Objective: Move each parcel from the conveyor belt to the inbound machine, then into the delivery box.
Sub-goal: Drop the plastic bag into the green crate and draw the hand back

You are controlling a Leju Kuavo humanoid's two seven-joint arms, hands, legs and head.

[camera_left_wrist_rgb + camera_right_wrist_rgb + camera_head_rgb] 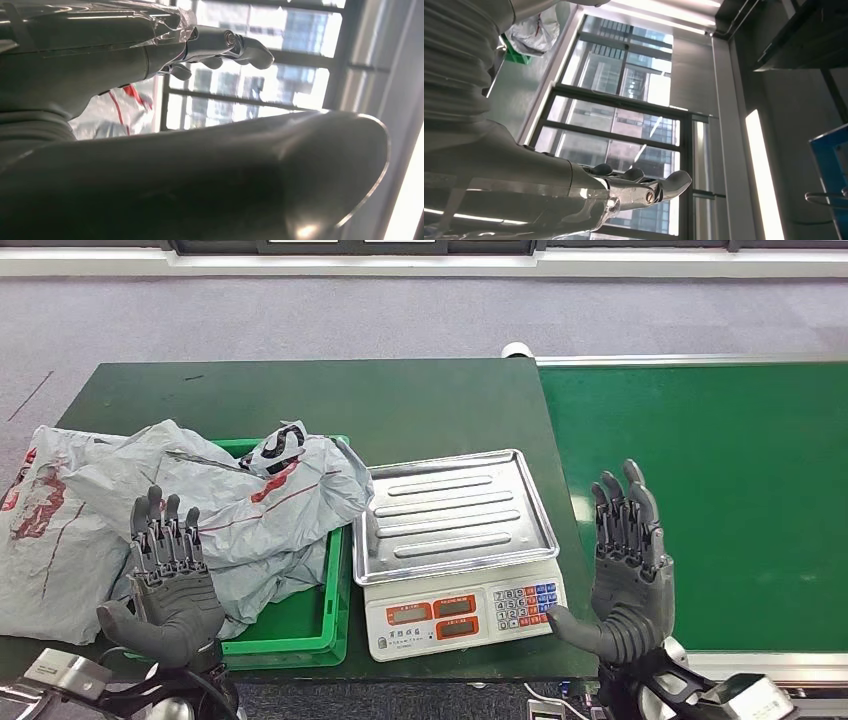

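Two grey plastic parcels with red print lie at the left: one draped over the green delivery box, the other spread on the table beside it. The inbound machine is a white scale with a bare steel tray. The green conveyor belt on the right carries no parcel. My left hand is raised, open, in front of the parcels, holding nothing. My right hand is raised, open, between scale and belt. In the left wrist view my fingers are spread, with a parcel behind them.
The dark green table carries the box and the scale. Grey carpet lies beyond it. A white roller end sits at the belt's far corner. The right wrist view looks up at windows and a ceiling light.
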